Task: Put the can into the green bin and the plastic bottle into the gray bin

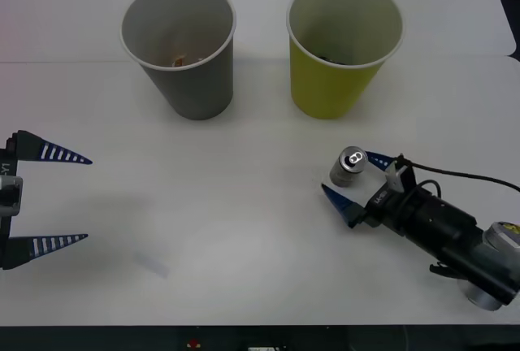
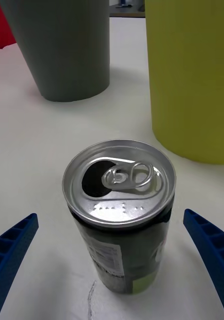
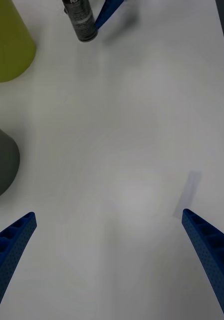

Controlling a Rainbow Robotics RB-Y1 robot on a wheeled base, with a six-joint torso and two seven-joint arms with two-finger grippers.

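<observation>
R gripper (image 1: 353, 178) open around the can (image 1: 349, 166), L gripper (image 1: 63, 198) open at the table's left edge.

Can stands upright on the white table (image 1: 244, 229), right of centre, nearer the front edge, between the R gripper's blue fingers (image 1: 337, 202) w/ a gap on each side, not touching. Pull-tab top is opened; dark label on the body. Green bin (image 1: 341, 46) upright toward the back edge, just behind the can; something dark lies inside at the bottom, can't tell what. Gray bin (image 1: 183, 46) upright beside it to the left, apart from it, w/ a small brownish bit inside. L gripper fingers spread wide, holding nothing, well apart from both bins. R arm comes in from the front-right corner w/ a black cable trailing to the right edge.
</observation>
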